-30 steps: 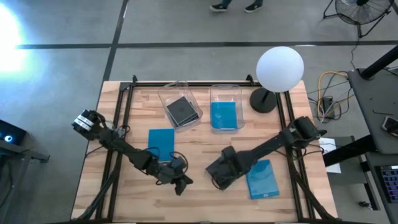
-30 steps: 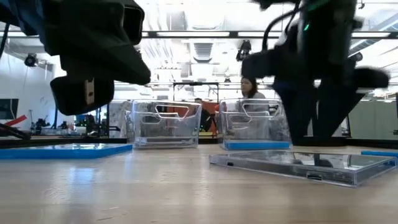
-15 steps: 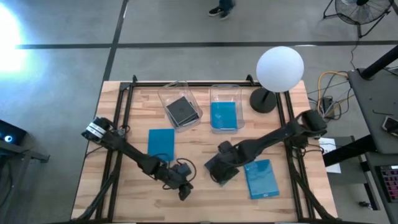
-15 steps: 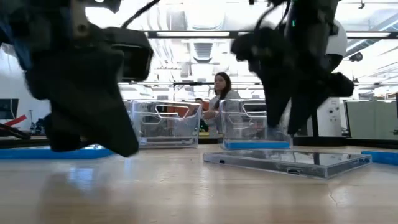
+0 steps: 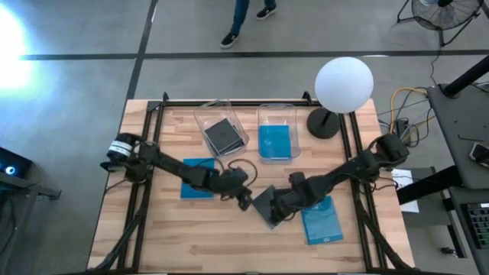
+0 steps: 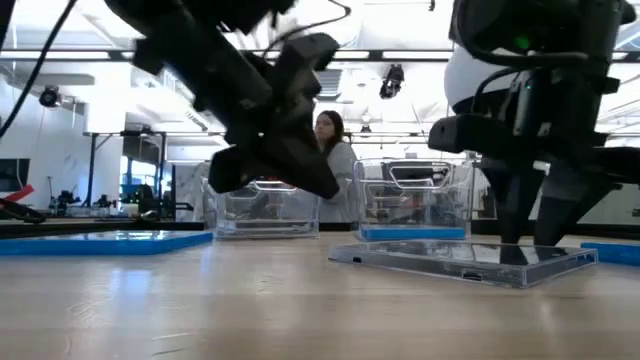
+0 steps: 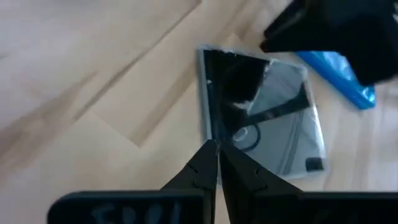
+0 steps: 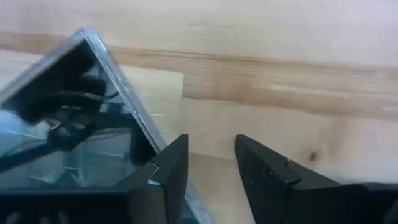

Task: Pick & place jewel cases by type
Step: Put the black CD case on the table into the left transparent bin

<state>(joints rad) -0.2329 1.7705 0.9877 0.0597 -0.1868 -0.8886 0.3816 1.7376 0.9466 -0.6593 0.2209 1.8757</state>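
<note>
Since a second ago: left gripper has swung from the table's near edge to the dark case at centre, fingers pressed together, tip at its edge. Right gripper sits over the same case, fingers parted, nothing held.
Step in hand, judged: steady the flat case with one arm, lift its edge with the other.
Elsewhere: blue cases on the table; bins both holding cases; lamp behind.
</note>
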